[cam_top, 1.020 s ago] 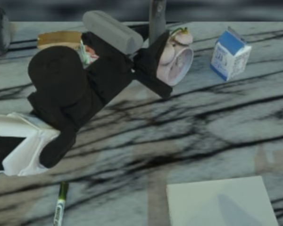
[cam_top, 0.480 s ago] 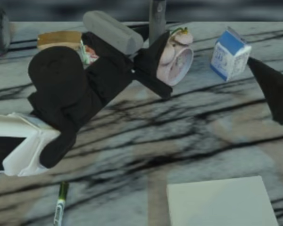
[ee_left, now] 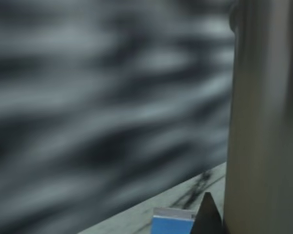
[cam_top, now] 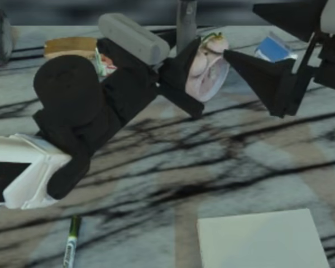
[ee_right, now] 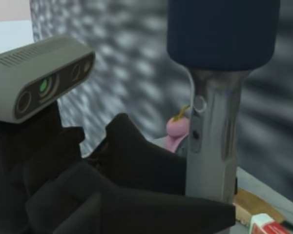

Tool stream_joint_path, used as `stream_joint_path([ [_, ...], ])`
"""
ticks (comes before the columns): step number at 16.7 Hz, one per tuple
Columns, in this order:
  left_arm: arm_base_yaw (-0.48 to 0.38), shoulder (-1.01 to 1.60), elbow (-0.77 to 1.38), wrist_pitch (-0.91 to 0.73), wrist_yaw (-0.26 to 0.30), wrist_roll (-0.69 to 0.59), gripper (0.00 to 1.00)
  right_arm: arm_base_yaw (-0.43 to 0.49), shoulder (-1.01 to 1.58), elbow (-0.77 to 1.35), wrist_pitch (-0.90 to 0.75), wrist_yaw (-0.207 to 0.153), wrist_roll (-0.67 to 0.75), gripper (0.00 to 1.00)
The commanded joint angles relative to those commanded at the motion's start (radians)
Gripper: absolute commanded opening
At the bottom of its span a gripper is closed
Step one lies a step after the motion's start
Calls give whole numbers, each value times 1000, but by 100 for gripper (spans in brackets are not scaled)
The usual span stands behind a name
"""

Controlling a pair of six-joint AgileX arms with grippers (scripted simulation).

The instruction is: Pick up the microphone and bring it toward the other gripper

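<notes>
The microphone (cam_top: 186,22) stands upright in the left gripper (cam_top: 181,78), whose fingers are closed on its grey handle; from above only the handle shows, its head cut off by the frame edge. The right wrist view shows the dark navy head (ee_right: 223,30) above the handle, with the left gripper's black fingers (ee_right: 136,161) pinching the lower handle. The left wrist view is mostly blur, the handle filling one side.

The pink alarm clock (cam_top: 207,68) serves as landmark: the microphone rises just behind it, partly hiding it along with the left gripper. The right gripper (cam_top: 251,39) hangs just beside the clock on its right, fingers spread apart, covering most of the one blue-and-white milk carton (cam_top: 272,49). Well left of the clock, a sandwich-like item (cam_top: 70,46) is half hidden by the arm.

The table (cam_top: 212,162) is grey marble with dark veins. Near its front lie one green-and-white marker pen (cam_top: 71,241) and one white pad (cam_top: 262,240), both cut off.
</notes>
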Motion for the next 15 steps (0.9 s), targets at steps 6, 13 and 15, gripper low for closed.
stream_joint_path([
  [6,0,0,0,0,0,0,0,0,16,10,10,-10,-1,100],
  [13,0,0,0,0,0,0,0,114,197,188,10,99,-7,100],
  [15,0,0,0,0,0,0,0,159,265,257,7,146,-9,100],
])
